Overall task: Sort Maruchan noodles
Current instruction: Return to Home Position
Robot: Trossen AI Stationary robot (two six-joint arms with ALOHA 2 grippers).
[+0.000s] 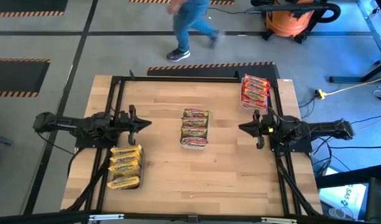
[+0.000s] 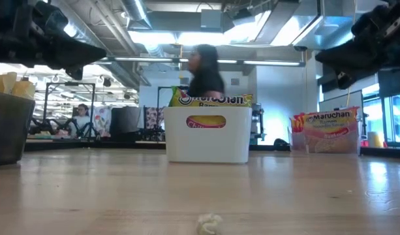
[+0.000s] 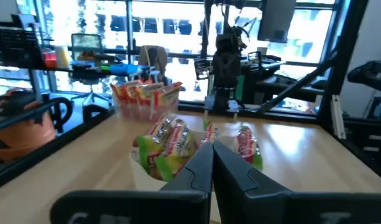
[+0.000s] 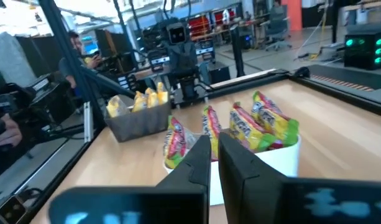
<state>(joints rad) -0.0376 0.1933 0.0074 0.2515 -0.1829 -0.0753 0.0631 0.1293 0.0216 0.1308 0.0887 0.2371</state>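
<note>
This is an open robotics lab or workshop. A wooden table (image 1: 196,168) stands on a grey concrete floor (image 1: 47,37) with hazard-striped mats (image 1: 19,78). An orange shop vacuum (image 1: 289,22) sits at the upper right, a person (image 1: 190,28) is at top centre, and bare ceiling pipes (image 2: 108,23) run overhead.
</note>
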